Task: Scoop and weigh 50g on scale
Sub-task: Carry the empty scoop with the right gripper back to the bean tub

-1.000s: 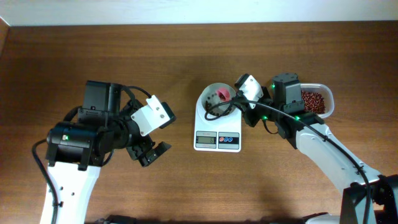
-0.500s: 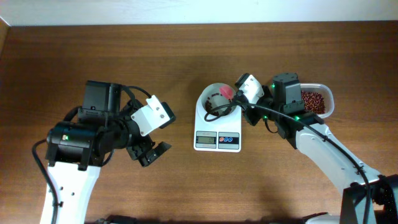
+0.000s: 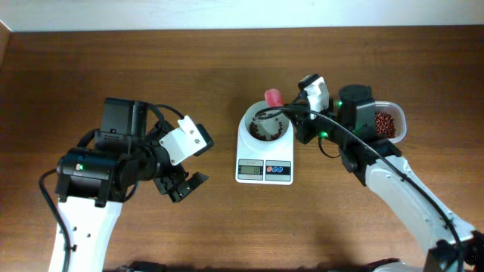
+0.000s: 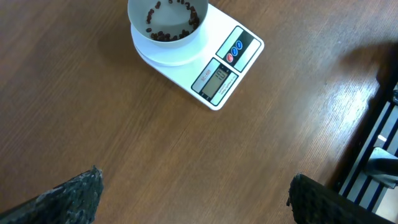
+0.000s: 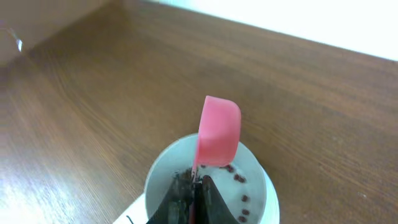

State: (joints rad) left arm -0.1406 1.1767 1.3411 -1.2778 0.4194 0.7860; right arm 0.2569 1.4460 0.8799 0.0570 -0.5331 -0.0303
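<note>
The white scale (image 3: 264, 160) stands mid-table with its round bowl (image 3: 243, 130) on top. Dark red-brown beans (image 3: 264, 131) lie scattered in the bowl, which also shows in the left wrist view (image 4: 140, 25) with the beans (image 4: 166, 34). My right gripper (image 5: 194, 186) is shut on the handle of the pink measuring spoon (image 5: 217, 134). The spoon is tipped up over the bowl's far rim (image 3: 273, 97), its back towards the camera. My left gripper (image 4: 196, 199) hangs open over bare wood, left of the scale, holding nothing.
A clear plastic tub (image 3: 398, 121) with more beans sits at the right, behind my right arm. The scale's display and buttons (image 4: 219, 67) face the front of the table. The table's back edge meets a white wall.
My right gripper has risen and swung the pink spoon from inside the bowl up over its far rim. Beans now show in the bowl. The left arm has not moved.
</note>
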